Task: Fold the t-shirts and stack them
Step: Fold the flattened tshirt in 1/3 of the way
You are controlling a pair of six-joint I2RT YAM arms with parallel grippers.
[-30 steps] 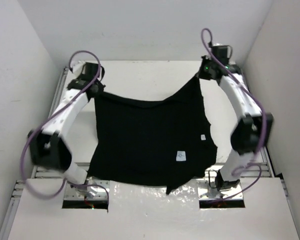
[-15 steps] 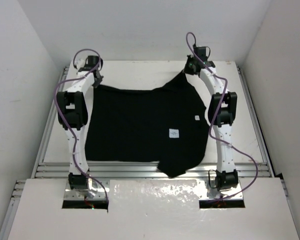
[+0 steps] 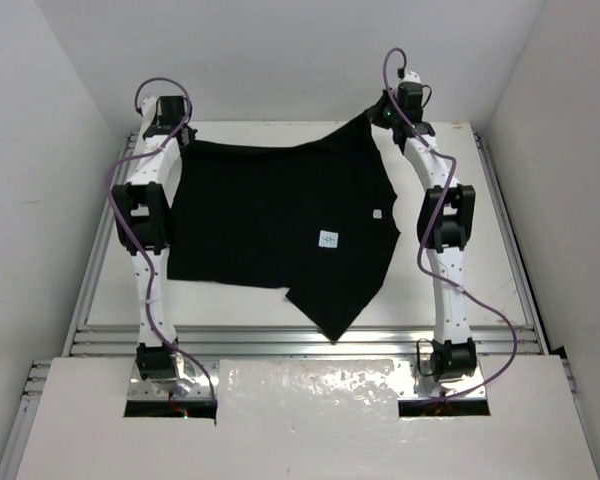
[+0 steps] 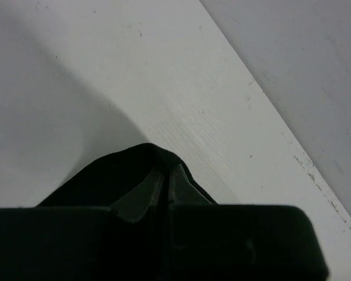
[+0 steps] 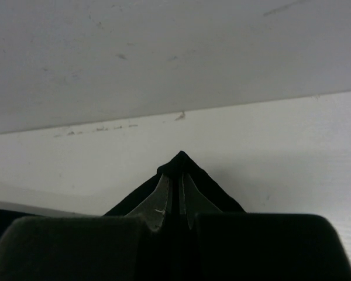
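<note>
Step in hand, as I read it: spreading the garment flat ahead of the first fold. No fold is made, and I see no stack anywhere.

- The t-shirt (image 3: 280, 225) lies across the middle of the table (image 3: 460, 200), black and mostly open. Its far edge is drawn out between the two arms near the back wall. The white neck label (image 3: 329, 239) faces up, right of centre.
- Left gripper (image 3: 172, 135): at the far-left corner of the cloth. In the left wrist view the left gripper (image 4: 164, 181) has its jaws pressed together with black fabric (image 4: 117, 170) bunched around them, so it is pinching that corner.
- Right gripper (image 3: 384, 118): at the far-right corner, which stands up in a peak off the table. In the right wrist view the jaws of the right gripper (image 5: 176, 187) meet, with a point of cloth (image 5: 213, 196) nipped between them.
- The near edge is uneven. A flap hangs toward the bases just right of centre, and the near-left edge sits further back.

Judgement: the cloth is not yet square. The far-right corner rides higher than the far-left, and the near flap looks doubled or skewed.

Next move calls for: lowering both corners evenly onto the table with the far edge taut, then letting go. After that I need to regrip on the far edge to fold it over. Risk: a release with the right corner aloft lets it flop and wrinkle.
</note>
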